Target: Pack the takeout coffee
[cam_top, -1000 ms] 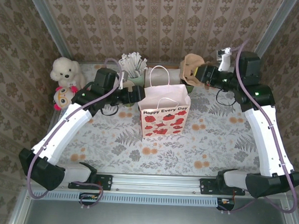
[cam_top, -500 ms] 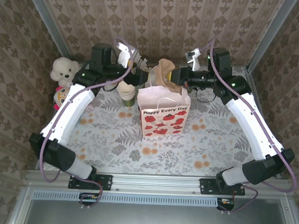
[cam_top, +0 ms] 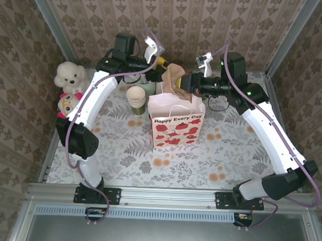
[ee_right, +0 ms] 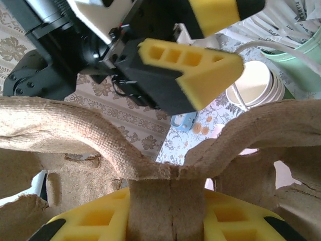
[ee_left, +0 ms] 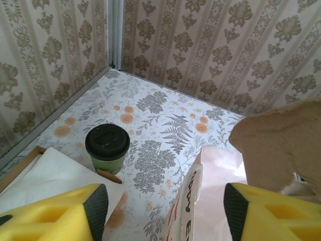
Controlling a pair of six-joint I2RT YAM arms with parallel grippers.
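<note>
Takeout coffee (ee_left: 107, 148) lidded, upright on table (ee_left: 165, 115); left jaws apart, empty; right jaws clamp cardboard carrier (ee_right: 75, 130).

Your 2 arms: white shells, blk joints.
You're seeing left arm (cam_top: 91, 97) & right arm (cam_top: 270, 130) wearing white covers over blk motor housings, purple cables (cam_top: 314, 183) trailing alongside, left gripper (ee_left: 165, 211) showing yellow foam fingers (ee_left: 50, 216) w/ blk tips.

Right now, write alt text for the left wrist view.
A small green cup with a black lid stands on the floral table. Nearer, the left gripper's open yellow fingers frame a paper bag and a brown pulp carrier.
</note>
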